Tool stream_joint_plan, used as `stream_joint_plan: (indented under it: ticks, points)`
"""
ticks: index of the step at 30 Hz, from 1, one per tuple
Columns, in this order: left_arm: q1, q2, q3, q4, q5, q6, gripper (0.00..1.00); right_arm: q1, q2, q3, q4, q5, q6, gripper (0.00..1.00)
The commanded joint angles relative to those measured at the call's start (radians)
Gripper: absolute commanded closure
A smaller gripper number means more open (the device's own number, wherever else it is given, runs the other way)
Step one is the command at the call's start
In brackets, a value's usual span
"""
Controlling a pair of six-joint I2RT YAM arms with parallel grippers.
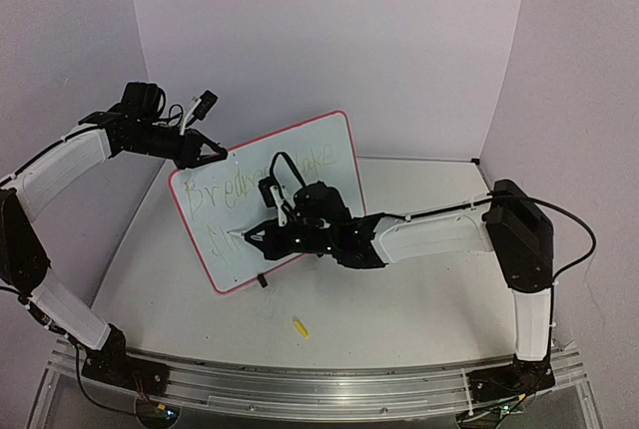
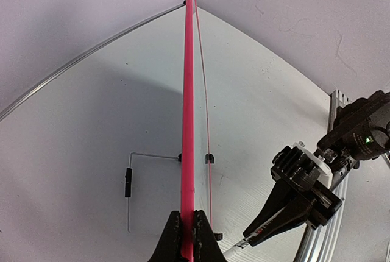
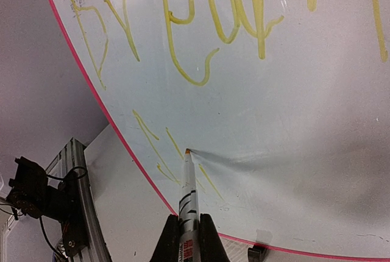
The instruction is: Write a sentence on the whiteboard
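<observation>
Centre frame in the overhead view: I have the whiteboard [image 1: 324, 155] standing on edge on the table [image 1: 399, 309]. The left gripper [image 1: 207, 153] is clamped on its upper-left rim, likely so the board cannot slide under the pen. My right gripper [image 3: 187, 237] is closed on a marker [image 3: 187, 180], tip touching the lower left, where line 2 begins under 1 finished yellow line. A small yellow piece [image 1: 300, 326] lies low in frame.
</observation>
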Motion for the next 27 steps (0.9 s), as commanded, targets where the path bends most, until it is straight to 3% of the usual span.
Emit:
stream_joint_plan:
  ticks: [1, 9, 18, 27]
  points:
    - [-0.061, 0.059, -0.048, -0.09, 0.023, 0.039, 1.0, -0.002, 0.015, 0.033, 0.028, 0.031, 0.008, 1.0]
    - [-0.062, 0.058, -0.048, -0.09, 0.024, 0.039, 1.0, -0.002, -0.007, 0.013, 0.033, 0.036, 0.003, 1.0]
    - [-0.063, 0.057, -0.048, -0.09, 0.023, 0.041, 1.0, -0.01, -0.123, -0.127, 0.112, -0.02, 0.005, 1.0]
    - [-0.063, 0.059, -0.048, -0.09, 0.02, 0.041, 1.0, -0.068, -0.094, -0.159, 0.183, -0.122, 0.068, 1.0]
